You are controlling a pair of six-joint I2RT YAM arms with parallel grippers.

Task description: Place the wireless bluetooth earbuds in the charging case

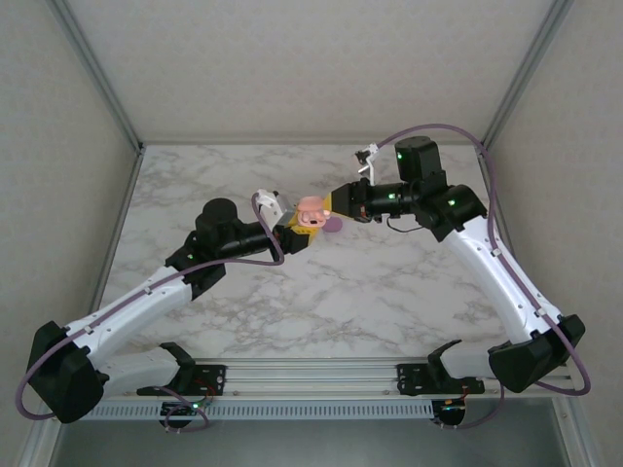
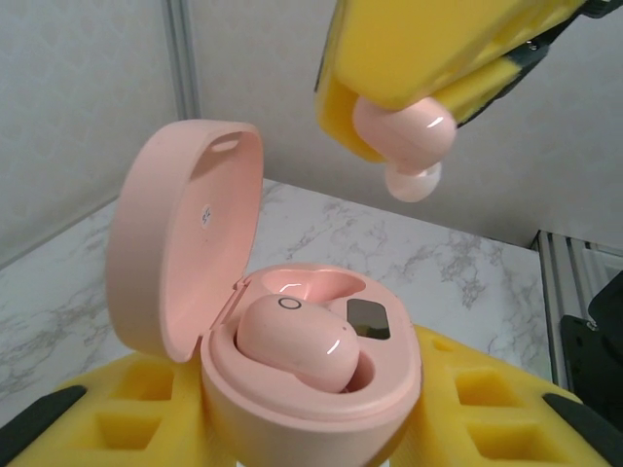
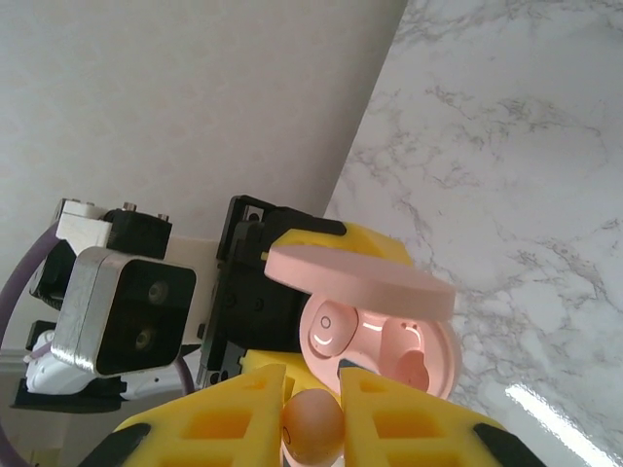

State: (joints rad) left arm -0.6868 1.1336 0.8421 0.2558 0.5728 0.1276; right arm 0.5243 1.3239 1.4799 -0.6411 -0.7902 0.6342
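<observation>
My left gripper (image 2: pixel 311 423) clamps one open pink pebble-shaped case (image 2: pixel 185 243), one pink plastic earbud (image 2: pixel 297 341) seated. My right gripper (image 3: pixel 311 413) pinches a second earbud (image 2: pixel 404 131) above.

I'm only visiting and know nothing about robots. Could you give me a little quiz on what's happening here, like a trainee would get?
1. What is the right pincer gripping? A) a pink earbud B) a white cable C) nothing
2. True or false: the lid of the pink charging case, which the left pincer holds, is shut.
3. Fill the gap: ___ earbud already sits inside the case.

Key: 1 A. 2 False, the lid stands open. 3 One, the seated earbud.
</observation>
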